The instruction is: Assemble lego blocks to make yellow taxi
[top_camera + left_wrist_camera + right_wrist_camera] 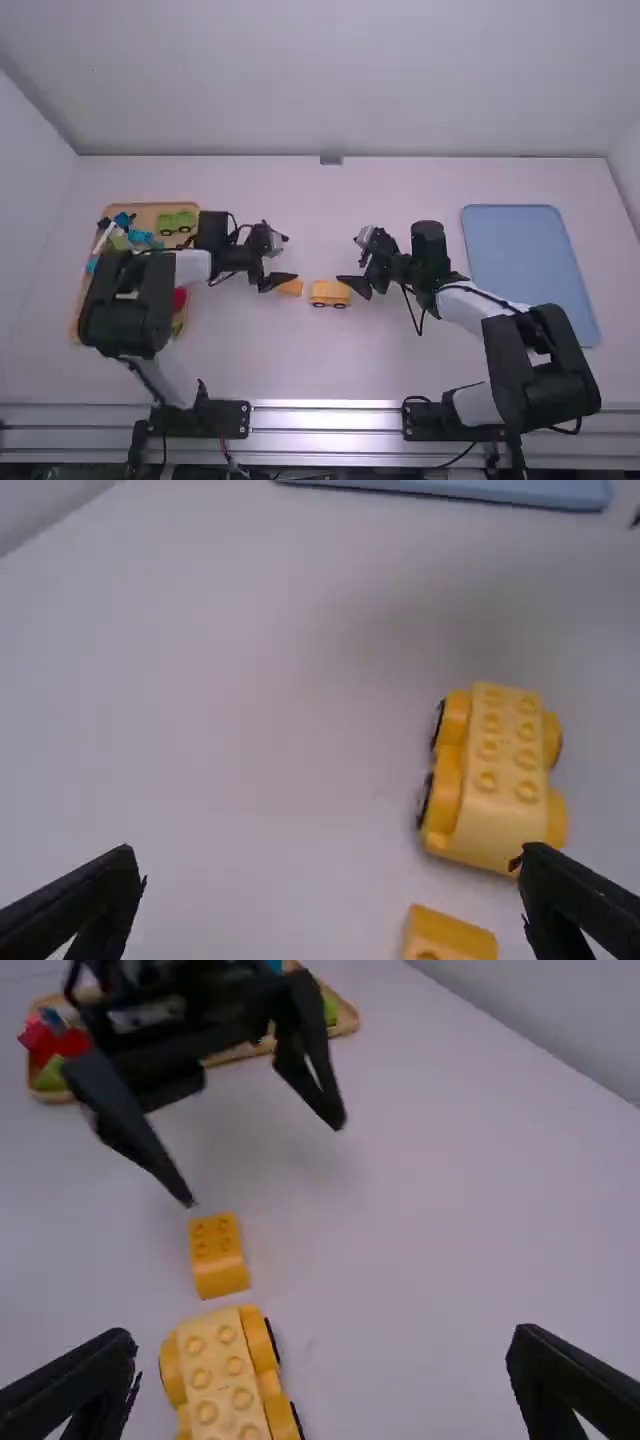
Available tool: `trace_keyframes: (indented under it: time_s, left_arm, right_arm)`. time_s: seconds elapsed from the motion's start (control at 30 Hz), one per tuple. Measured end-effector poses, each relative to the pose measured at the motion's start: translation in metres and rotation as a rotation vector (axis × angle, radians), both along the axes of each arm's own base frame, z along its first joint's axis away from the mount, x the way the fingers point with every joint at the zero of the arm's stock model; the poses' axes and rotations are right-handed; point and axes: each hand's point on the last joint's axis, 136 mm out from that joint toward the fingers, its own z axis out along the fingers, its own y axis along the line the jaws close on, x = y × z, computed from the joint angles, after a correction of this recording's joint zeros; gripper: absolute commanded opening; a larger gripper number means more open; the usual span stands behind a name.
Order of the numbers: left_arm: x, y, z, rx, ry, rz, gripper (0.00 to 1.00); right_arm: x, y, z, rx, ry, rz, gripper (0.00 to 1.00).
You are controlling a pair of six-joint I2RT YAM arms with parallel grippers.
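While the high view shows a car point(330, 292), wrist views add studs point(235, 1366).

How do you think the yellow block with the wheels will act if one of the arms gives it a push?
The yellow wheeled block would probably roll lengthwise, since its wheels seem to sit on the table. Tipping looks unlikely, as it's low and longer than it's tall. It'll likely stay stiff, being studded, hard-looking plastic.
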Motion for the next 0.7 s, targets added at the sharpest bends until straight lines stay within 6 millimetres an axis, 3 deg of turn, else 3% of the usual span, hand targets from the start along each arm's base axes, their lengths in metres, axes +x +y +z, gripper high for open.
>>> trace_keyframes:
  time_s: [0.1, 0.2, 0.3, 0.53, 0.7]
  left_arm:
    - [0.002, -0.002, -0.013, 0.000, 0.073, -0.036, 0.99]
    - [-0.020, -0.002, -0.027, 0.020, 0.146, -0.104, 0.99]
    - [-0.034, -0.002, -0.032, 0.043, 0.104, -0.166, 0.96]
    - [-0.027, 0.004, -0.050, 0.124, -0.043, -0.164, 0.90]
    - [-0.034, 0.009, -0.065, 0.170, -0.020, -0.128, 0.80]
  right_arm:
    - [-0.002, 0.001, -0.001, -0.002, 0.025, 0.009, 0.99]
    - [-0.007, 0.001, -0.005, -0.017, 0.082, 0.018, 0.99]
    - [-0.017, 0.006, -0.011, -0.037, 0.103, 0.051, 0.99]
    - [-0.025, 0.016, -0.010, -0.046, 0.063, 0.107, 0.99]
    - [-0.024, 0.015, -0.011, -0.046, 0.065, 0.103, 0.99]
